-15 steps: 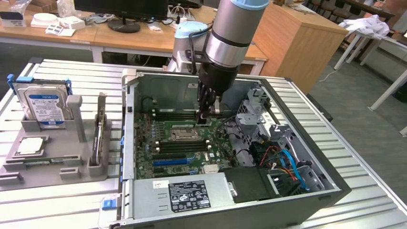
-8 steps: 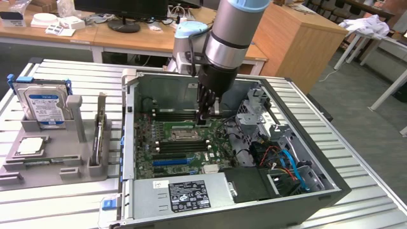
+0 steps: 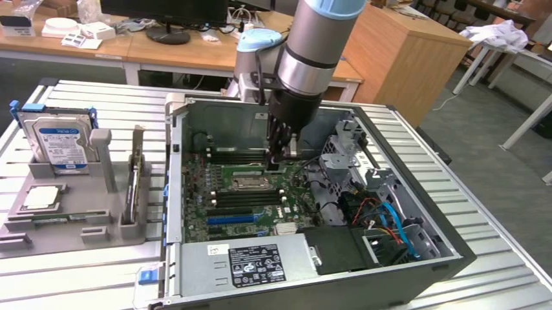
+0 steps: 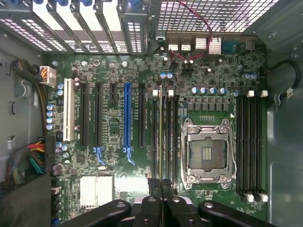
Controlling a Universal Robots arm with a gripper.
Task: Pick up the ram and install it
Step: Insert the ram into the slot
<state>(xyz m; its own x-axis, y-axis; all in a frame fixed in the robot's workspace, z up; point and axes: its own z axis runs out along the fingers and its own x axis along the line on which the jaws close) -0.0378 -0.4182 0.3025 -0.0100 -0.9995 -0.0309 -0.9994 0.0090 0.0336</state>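
Note:
The ram (image 4: pixel 160 137) shows edge-on as a thin greenish line held in my gripper above the black memory slots (image 4: pixel 168 137) beside the CPU socket (image 4: pixel 207 150). My gripper (image 4: pixel 161 185) is shut, its two fingertips pressed together right at the near end of that stick. In the exterior view the gripper (image 3: pixel 274 164) reaches straight down into the open computer case (image 3: pixel 177 194), its tip just above the motherboard (image 3: pixel 220 216) at the end of the upper memory slots, close to the socket (image 3: pixel 245 183).
A grey fixture (image 3: pixel 77 223) at the exterior view's left holds a silver-and-blue hard drive (image 3: pixel 59 139), a square chip (image 3: pixel 41 197) and a thin board on edge (image 3: pixel 136 184). Cables (image 3: pixel 388 219) and the drive cage (image 3: pixel 345 145) crowd the case's right side. The power supply (image 3: pixel 250 261) sits at the front.

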